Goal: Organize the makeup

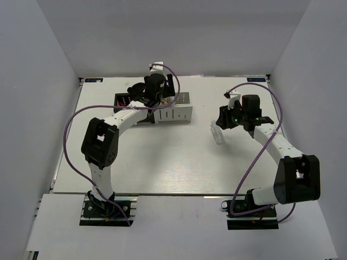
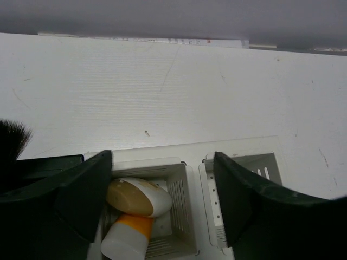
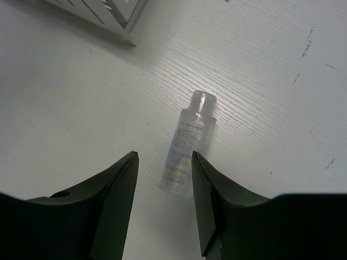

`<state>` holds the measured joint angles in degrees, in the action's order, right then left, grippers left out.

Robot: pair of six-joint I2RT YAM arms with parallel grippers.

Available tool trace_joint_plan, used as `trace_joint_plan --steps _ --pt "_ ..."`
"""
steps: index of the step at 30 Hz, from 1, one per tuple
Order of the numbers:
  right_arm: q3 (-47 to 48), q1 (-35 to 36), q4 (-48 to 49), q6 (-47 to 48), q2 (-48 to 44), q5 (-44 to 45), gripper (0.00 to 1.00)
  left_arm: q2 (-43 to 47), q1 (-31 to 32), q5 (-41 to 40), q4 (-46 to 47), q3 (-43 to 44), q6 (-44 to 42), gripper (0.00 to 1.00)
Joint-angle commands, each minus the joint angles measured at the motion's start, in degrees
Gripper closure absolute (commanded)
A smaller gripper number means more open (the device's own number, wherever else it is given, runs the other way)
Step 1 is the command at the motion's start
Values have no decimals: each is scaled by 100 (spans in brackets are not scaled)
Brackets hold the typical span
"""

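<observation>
In the left wrist view my left gripper (image 2: 162,160) is open and empty above a white compartment box (image 2: 187,187). In that compartment lie a white egg-shaped sponge (image 2: 138,196) with a tan face and an orange tube with white cap (image 2: 127,235). Black brush bristles (image 2: 11,142) show at the left edge. In the top view the left gripper (image 1: 157,100) hovers over the boxes. My right gripper (image 3: 164,156) is open and empty. A small clear bottle (image 3: 187,146) lies flat on the table just ahead of its fingertips. The bottle also shows in the top view (image 1: 217,132), below the right gripper (image 1: 221,120).
A black compartment box (image 1: 126,100) stands to the left of the white box (image 1: 176,112) at the back of the table (image 1: 162,162). A corner of the white box (image 3: 103,13) shows at the top left of the right wrist view. A second white compartment (image 2: 244,189) is beside the sponge's.
</observation>
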<state>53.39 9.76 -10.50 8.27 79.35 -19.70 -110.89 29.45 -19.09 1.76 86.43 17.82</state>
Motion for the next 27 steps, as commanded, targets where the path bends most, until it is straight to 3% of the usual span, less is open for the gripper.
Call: trace_joint_plan --steps 1,2,3,4,5,8,9,10,11,13,14,18,21,27 --pt "102 -18 -31 131 -104 -262 50 647 -27 54 158 216 -60 20" --pt "128 -27 -66 148 -87 -288 51 822 -27 168 132 225 -51 28" --pt "146 -1 -92 174 -17 -297 52 928 -27 482 27 225 -42 50" --pt "189 0 -101 201 36 -323 53 1059 -27 607 -70 216 -16 50" --pt "294 17 -214 210 193 -350 52 1322 -27 713 -140 138 19 69" --pt "636 61 -539 219 649 -227 52 2068 25 1187 -632 -405 221 80" --pt "734 70 -636 219 800 8 47 2272 25 1284 -746 -591 291 77" --pt "822 105 -707 184 923 150 35 2491 25 1398 -982 -801 457 71" --pt "901 123 -777 183 1168 238 29 2720 25 1434 -1089 -1021 528 54" --pt "1121 149 -918 227 1345 414 17 3449 87 1208 -1414 -1733 757 35" --pt "1235 175 -971 245 1494 545 16 3712 87 1189 -1528 -2231 940 27" --pt "1691 281 -1312 280 2004 810 18 5178 87 925 -1967 -3147 1441 23" --pt "2034 316 -1550 280 2400 959 25 5918 87 714 -2372 -3596 1776 23" --pt "2710 439 -2068 254 3164 1240 33 6703 87 538 -2847 -4160 2234 23"
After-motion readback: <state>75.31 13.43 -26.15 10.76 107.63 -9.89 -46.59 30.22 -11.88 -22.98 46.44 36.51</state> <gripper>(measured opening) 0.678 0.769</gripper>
